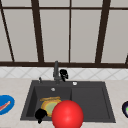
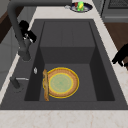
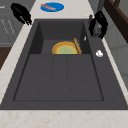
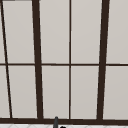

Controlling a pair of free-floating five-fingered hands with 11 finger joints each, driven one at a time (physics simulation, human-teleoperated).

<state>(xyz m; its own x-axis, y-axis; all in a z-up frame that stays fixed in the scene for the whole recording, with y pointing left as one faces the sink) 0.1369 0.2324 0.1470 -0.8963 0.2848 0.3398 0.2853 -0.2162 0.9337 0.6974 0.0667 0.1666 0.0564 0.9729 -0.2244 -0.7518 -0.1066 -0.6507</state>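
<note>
At the back rim of the sink [image 1: 110, 117], the right hand [image 1: 64, 74] sits against the faucet [image 1: 56, 71] with fingers curled about its base, so a hard twist could slip off the lever. Idle by the front rim, the left hand [image 1: 40, 114] hangs with fingers drooping loosely apart, outside the basin.

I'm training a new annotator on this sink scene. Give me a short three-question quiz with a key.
1. True or false: the yellow plate lies on the counter.
2. What is the right hand nearest to? A) the faucet B) a blue plate C) a window bar
3. Fill in: in the front view, the left hand hangs beside a ___ ball.
Key: 1 false, it lies in the sink basin; 2 A; 3 red.
</note>
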